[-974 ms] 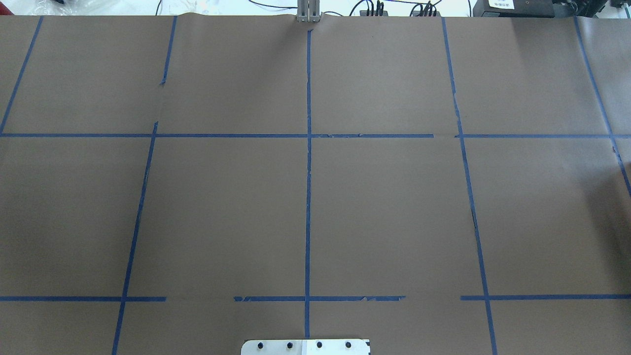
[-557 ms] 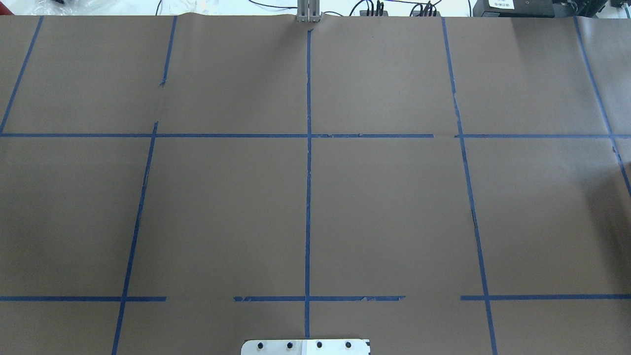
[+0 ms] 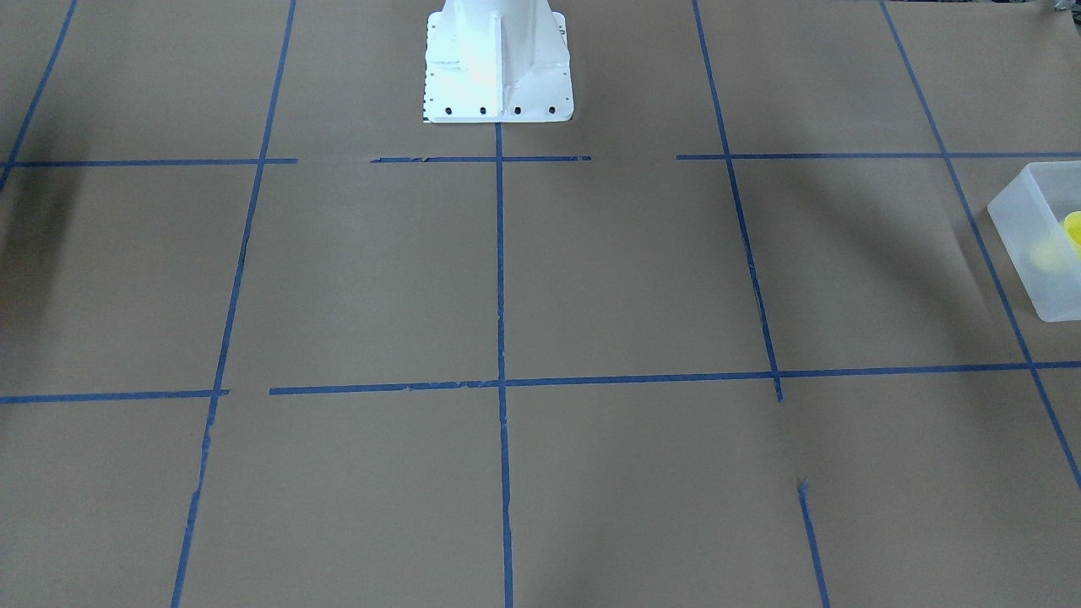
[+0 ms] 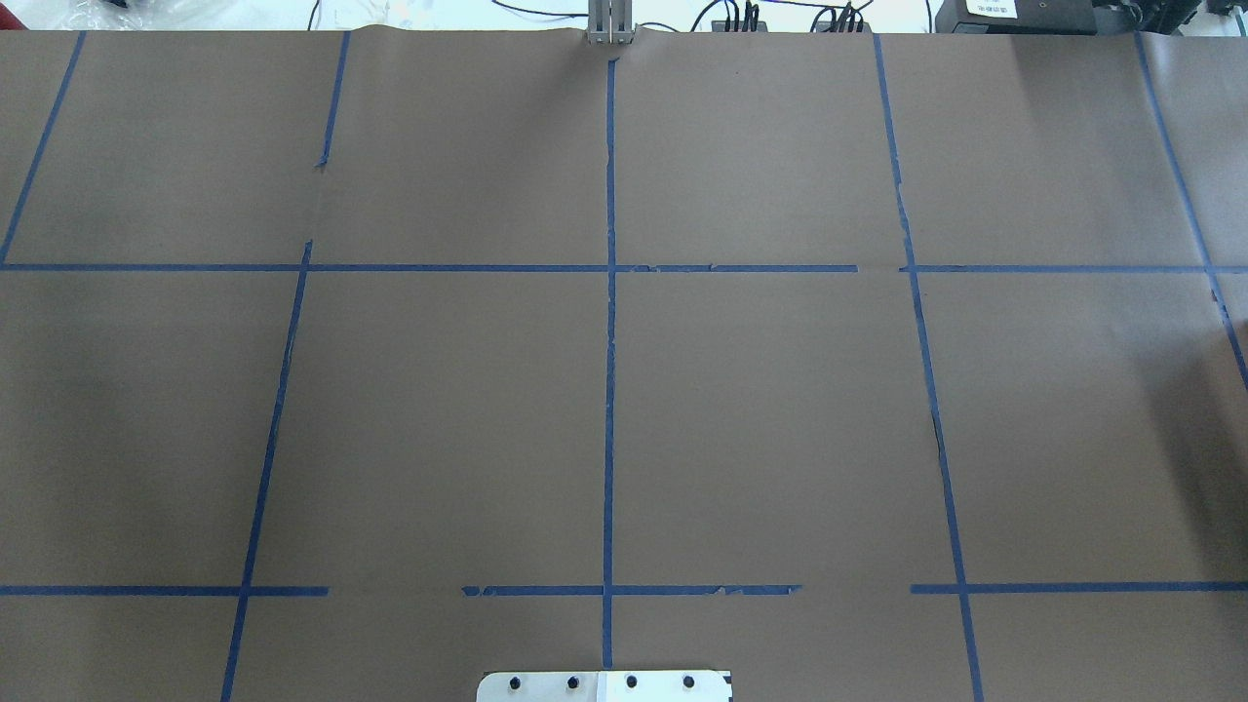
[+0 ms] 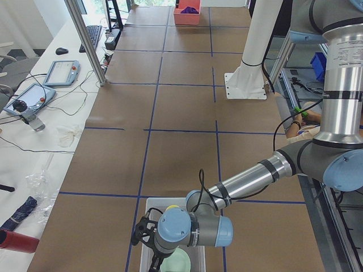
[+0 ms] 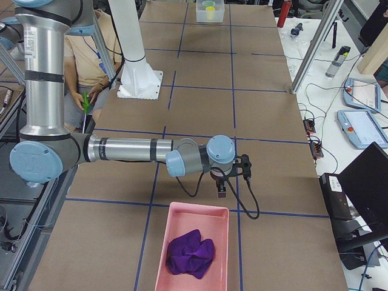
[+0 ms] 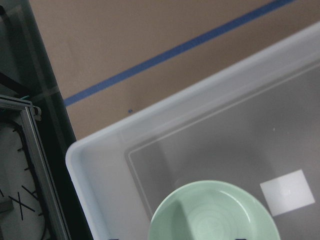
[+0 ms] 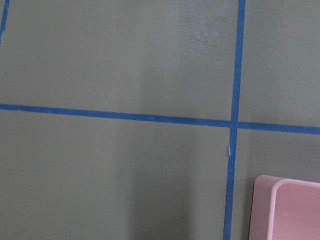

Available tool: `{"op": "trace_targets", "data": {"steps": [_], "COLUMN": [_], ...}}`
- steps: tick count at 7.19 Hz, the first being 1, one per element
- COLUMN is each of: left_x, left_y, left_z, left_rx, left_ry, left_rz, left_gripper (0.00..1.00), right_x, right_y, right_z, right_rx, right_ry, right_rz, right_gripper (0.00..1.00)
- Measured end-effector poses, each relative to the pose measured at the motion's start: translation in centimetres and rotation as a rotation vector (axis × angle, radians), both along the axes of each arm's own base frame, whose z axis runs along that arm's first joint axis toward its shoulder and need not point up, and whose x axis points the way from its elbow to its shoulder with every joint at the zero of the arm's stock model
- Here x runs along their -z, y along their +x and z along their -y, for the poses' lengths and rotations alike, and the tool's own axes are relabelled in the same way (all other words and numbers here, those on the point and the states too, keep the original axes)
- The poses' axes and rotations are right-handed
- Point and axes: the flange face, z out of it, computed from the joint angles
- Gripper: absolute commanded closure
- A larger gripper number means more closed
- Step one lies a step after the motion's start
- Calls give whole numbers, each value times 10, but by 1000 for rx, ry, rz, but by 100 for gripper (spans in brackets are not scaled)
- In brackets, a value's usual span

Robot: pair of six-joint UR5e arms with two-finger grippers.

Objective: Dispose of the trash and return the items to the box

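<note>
You have the mint bowl (image 7: 215, 215) in or just above the box (image 7: 100, 165) at the left edge of the bench (image 4: 780, 409), the yellow cup (image 3: 1074, 230) in there too; the left hand (image 5: 150, 246) is open; I cannot tell whether the right hand (image 6: 222, 191) is open or closed; the bowl looks like light, stiff, slick plastic; pinch its rim.

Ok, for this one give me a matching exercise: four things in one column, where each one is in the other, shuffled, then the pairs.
Things:
1. mint-green bowl
2. purple cloth
3. right tool
4. yellow cup

Places:
A. lying in the pink tray
B. in the white bin, at the front-facing view's right edge
C. directly under the left wrist camera, over the bin's floor
D. over bare brown paper, just beyond the tray's rim

Pairs: 1-C, 2-A, 3-D, 4-B.
</note>
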Motion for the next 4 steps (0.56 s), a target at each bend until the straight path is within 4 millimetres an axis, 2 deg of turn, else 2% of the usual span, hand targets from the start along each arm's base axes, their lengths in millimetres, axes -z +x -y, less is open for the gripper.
{"op": "trace_targets", "data": {"steps": [1,2,3,4], "left_x": [67,131,184,224], "left_y": [0,12,38,68], "left_z": [14,21,25,29], "left_rx": [49,73,80,89], "left_ry": [-49,-100,-138,-167], "left_rz": [-30,-82,-138,-176], "left_gripper": [0,0,0,0], "right_x": [8,16,23,27], "right_y": [0,0,-1,-2], "right_z": [0,0,0,1], "right_rx": [-9,-12,-13,-13], "right_ry": [2,10,20,26], "right_rz": [4,8,10,9], "right_gripper": [0,0,0,0]}}
